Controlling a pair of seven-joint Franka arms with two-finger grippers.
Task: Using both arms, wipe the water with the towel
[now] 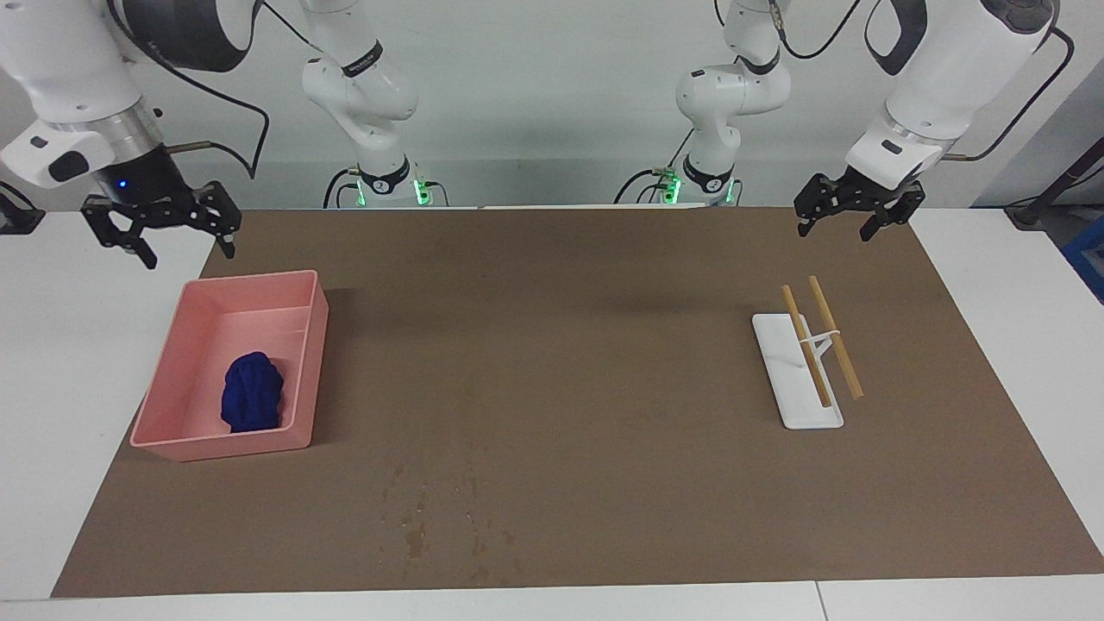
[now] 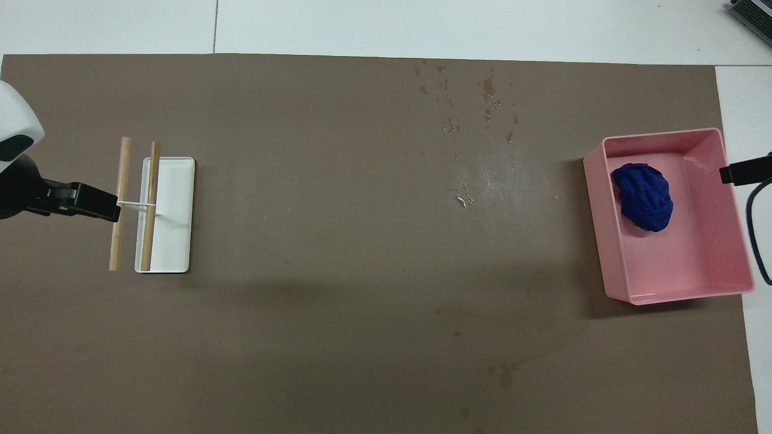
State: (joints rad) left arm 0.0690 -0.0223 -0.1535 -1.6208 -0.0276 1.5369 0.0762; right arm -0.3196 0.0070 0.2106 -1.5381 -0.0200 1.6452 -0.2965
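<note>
Brown mat (image 1: 569, 345) covers most of the white tabletop (image 1: 52, 362). Taking the facing view from its left edge: right gripper (image 1: 160, 226) hangs in the air by the outer edge of a pink bin at the right arm's end; jaws spread wide, nothing in them. The bin sits on the mat. Blue towel (image 1: 251, 394) lies bunched inside it, in the half farther from the robots, clear of both grippers. Water (image 1: 414, 509): a scatter of dark drops and smears on the mat near its edge farthest from the robots, a little toward the right arm's end of centre; in the overhead view a pale sheen on the mat just nearer the robots than the drops. One more small dark stain shows in the overhead view close to the robots' edge. White tray (image 1: 793, 388) lies toward the left arm's end, with two wooden sticks (image 1: 806, 345) side by side; one rests over the tray, the other just beside it off the edge, joined by a thin white piece. Left gripper (image 1: 849, 216) hangs in the air over the mat by the tray's side toward the left arm's end; jaws open, empty. In the overhead view its white casing and black fingers show, the tip over the middle of the outer stick.
</note>
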